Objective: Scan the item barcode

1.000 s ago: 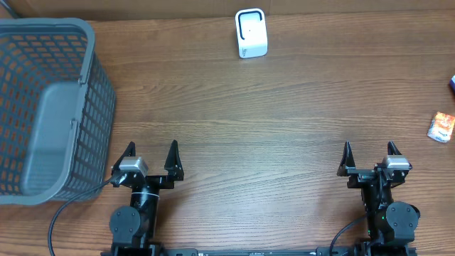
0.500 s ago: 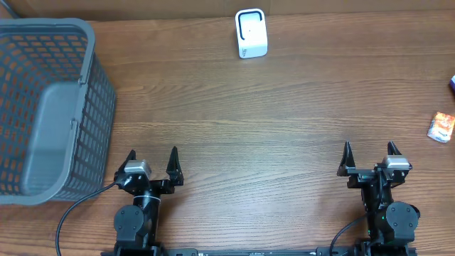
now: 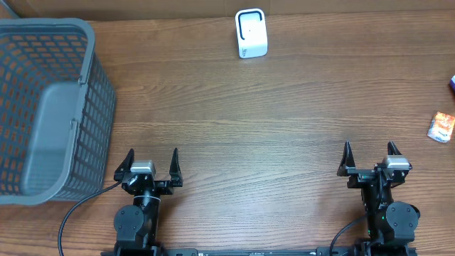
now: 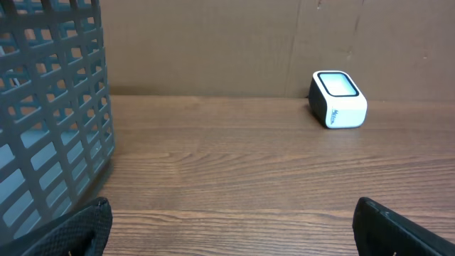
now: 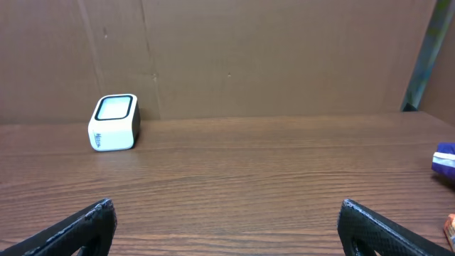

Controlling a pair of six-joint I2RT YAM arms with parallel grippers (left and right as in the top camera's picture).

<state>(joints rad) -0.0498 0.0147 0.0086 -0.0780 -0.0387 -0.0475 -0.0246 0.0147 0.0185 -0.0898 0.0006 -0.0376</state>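
Plainly, the wooden tabletop [image 3: 249, 121] carries a grey mesh basket [image 3: 103, 107] at its left edge. Near the front edge, the left tool [image 3: 152, 153] and right tool [image 3: 368, 146] are each spread wide over bare wood. A white barcode scanner [image 3: 251, 33] stands at the back. The small orange packet [image 3: 442, 126] lies at the right edge, well apart from both tools.

blue item [image 3: 452, 83] cut by the right edge, perhaps a packet.

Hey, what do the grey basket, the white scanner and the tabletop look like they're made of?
Grey basket: likely moulded plastic, matte; uniform lattice walls.
White scanner: probably hard plastic, smooth, slight sheen; rounded shell, dark-framed window.
Tabletop: wood or wood-look laminate, low sheen; long brown grain lines, which one I cannot tell.
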